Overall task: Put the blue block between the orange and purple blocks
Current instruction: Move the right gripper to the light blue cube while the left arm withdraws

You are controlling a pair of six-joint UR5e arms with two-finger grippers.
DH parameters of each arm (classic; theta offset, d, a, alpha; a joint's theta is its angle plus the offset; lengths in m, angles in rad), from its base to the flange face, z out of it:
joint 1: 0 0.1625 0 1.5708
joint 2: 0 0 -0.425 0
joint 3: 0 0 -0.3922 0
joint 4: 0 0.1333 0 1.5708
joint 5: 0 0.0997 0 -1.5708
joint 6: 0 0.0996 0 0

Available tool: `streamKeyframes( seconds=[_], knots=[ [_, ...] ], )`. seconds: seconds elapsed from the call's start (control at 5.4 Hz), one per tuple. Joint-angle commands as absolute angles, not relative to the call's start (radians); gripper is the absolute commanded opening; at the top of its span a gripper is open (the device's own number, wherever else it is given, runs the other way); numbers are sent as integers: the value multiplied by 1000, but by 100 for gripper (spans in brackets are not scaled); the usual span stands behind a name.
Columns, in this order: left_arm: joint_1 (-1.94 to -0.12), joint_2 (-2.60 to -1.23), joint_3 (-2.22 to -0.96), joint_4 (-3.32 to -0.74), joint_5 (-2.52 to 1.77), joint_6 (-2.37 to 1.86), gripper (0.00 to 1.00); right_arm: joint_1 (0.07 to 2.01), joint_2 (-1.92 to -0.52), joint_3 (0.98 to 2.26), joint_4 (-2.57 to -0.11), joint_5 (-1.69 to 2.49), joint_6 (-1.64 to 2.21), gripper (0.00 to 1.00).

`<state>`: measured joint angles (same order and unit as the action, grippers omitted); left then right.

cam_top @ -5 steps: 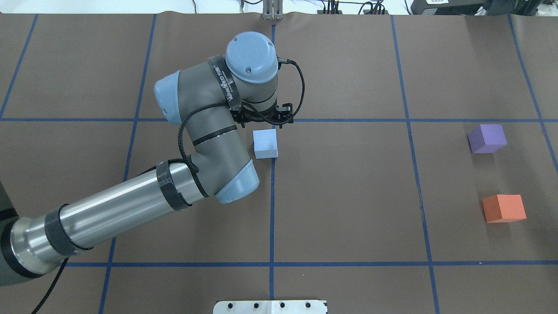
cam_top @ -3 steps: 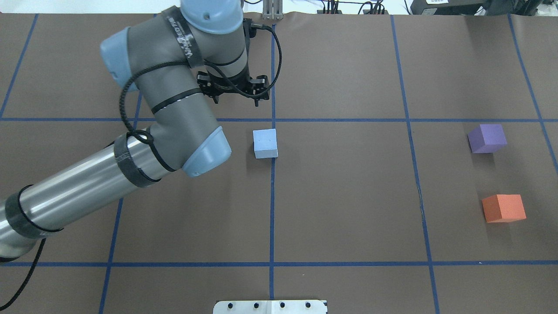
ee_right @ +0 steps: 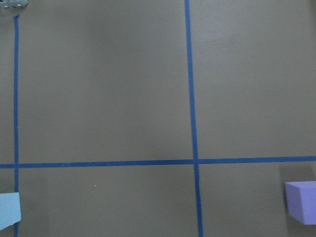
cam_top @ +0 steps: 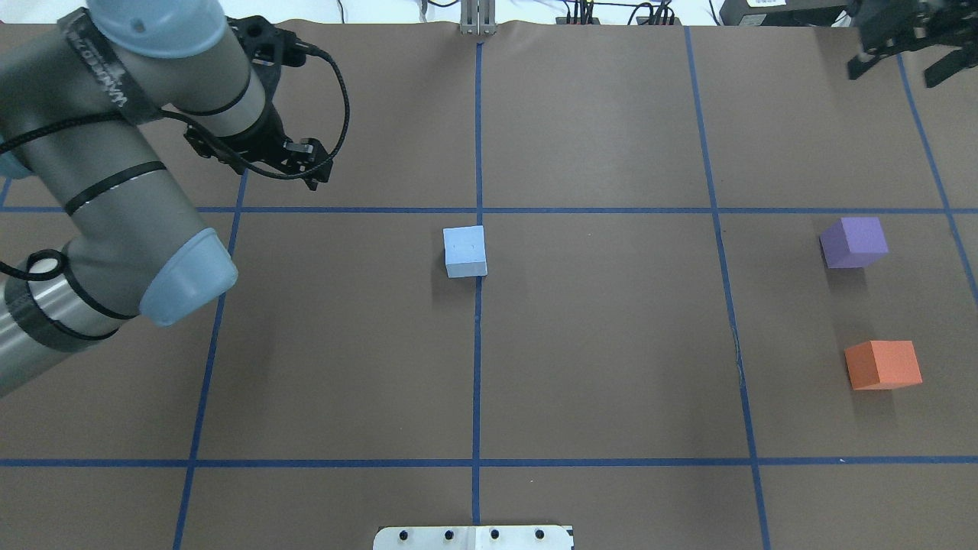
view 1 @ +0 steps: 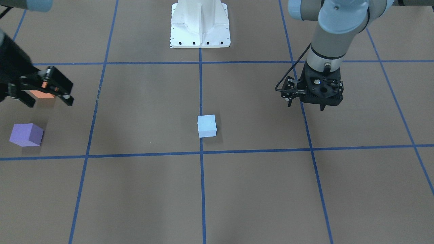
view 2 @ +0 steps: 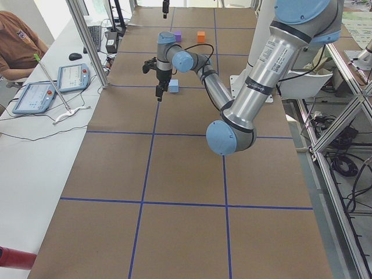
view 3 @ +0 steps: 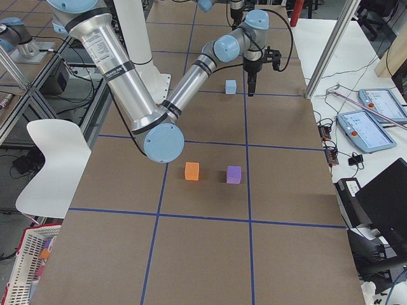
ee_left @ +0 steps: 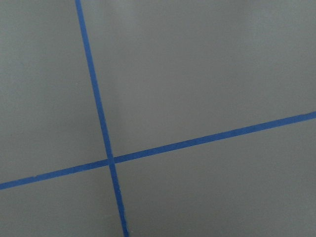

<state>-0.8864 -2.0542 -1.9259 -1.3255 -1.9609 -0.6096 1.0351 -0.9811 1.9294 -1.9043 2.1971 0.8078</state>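
The light blue block [cam_top: 465,251] sits alone at the table's middle, on a tape line; it also shows in the front view [view 1: 206,126]. The purple block [cam_top: 854,242] and the orange block [cam_top: 883,364] stand at the far right, a gap between them. My left gripper [cam_top: 260,156] is open and empty, raised well to the left of the blue block; it also shows in the front view [view 1: 307,104]. My right gripper [cam_top: 895,70] is open and empty, high over the far right corner. In the front view it [view 1: 49,101] partly hides the orange block [view 1: 42,94].
Blue tape lines [cam_top: 477,344] grid the brown table. The white robot base plate [view 1: 200,23] is at the near edge. The right wrist view shows the blue block [ee_right: 10,210] and the purple block [ee_right: 301,201]. A side bench holds tablets [view 2: 72,75].
My left arm has pulled away from the blue block, up and to the left. The block has not moved. My right gripper has come into view at the top right.
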Motion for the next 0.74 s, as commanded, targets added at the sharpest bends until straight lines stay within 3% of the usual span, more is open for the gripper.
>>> streamKeyframes(
  seconds=[0.0, 0.56],
  knots=[
    [-949, -1950, -1962, -1325, -1980, -507, 100, 811, -847, 1844, -1888, 2011, 889, 99],
    [-1083, -1849, -1957, -1333, -2045, -309, 100, 672, -677, 1559, -1707, 1942, 927, 99]
  ],
)
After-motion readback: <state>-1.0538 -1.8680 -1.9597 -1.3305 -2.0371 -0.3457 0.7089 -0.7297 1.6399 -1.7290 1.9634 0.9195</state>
